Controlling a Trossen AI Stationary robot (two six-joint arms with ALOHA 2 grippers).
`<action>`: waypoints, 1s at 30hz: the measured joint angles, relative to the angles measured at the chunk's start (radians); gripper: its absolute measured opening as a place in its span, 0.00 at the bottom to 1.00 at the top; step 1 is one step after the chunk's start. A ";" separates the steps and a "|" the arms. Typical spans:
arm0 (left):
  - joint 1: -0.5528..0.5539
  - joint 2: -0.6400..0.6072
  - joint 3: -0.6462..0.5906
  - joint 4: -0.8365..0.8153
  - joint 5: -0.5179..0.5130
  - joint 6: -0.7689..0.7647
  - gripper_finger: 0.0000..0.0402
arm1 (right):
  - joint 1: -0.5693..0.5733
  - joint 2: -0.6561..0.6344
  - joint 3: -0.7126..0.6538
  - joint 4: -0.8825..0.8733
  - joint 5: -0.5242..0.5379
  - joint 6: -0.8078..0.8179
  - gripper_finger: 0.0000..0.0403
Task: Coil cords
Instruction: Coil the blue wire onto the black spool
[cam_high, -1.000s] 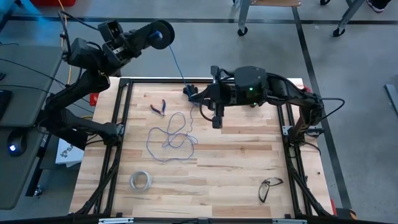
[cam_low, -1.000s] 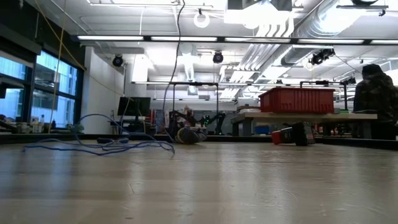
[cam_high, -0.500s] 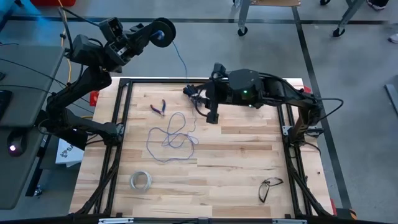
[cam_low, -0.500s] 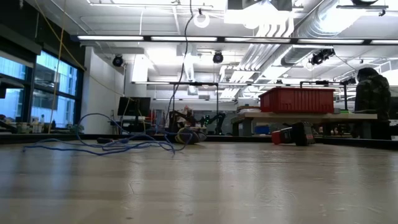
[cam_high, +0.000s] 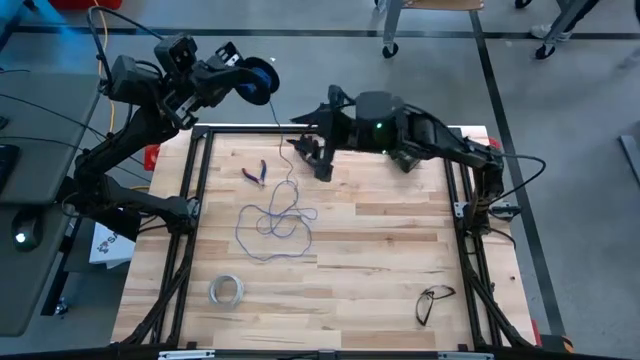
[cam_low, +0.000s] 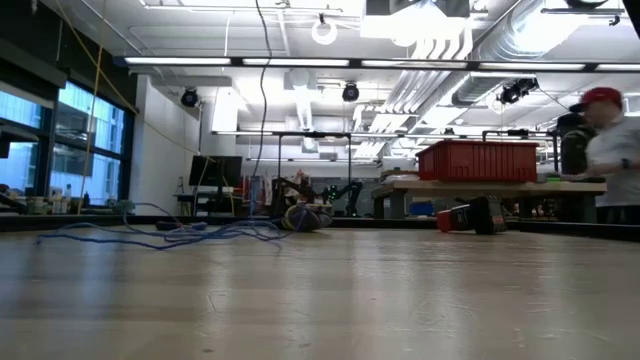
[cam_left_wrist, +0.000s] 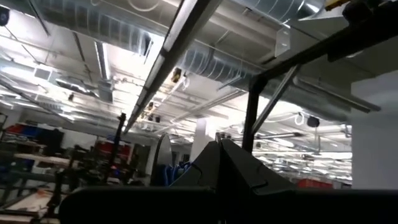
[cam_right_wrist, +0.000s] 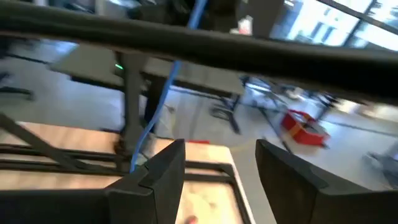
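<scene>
High view, upper left of the frame: the left gripper (cam_high: 232, 70), pinched together on the small dark spool (cam_high: 256, 80), holds it beyond the table's (cam_high: 400, 270) far edge, and the thin bluish-grey wire (cam_high: 272, 222) drops from it into a loose tangle left of centre on the wood. Just right of that strand, at upper centre, the right gripper (cam_high: 318, 158) hangs with its fingers apart and nothing between them. I judge the wire feather-light, limp, slippery and snag-prone, so it is best pinched gently on the free strand near the spool, never in the tangle.
</scene>
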 joint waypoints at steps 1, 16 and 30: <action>0.002 0.000 0.000 0.002 -0.001 0.000 0.00 | -0.004 -0.004 0.000 0.003 -0.037 0.000 0.47; 0.012 0.043 0.000 0.126 0.049 -0.124 0.00 | -0.099 -0.015 0.002 -0.026 -0.359 0.030 0.47; 0.012 0.044 0.000 0.145 0.043 -0.099 0.00 | -0.126 0.014 -0.002 -0.010 -0.543 0.043 0.47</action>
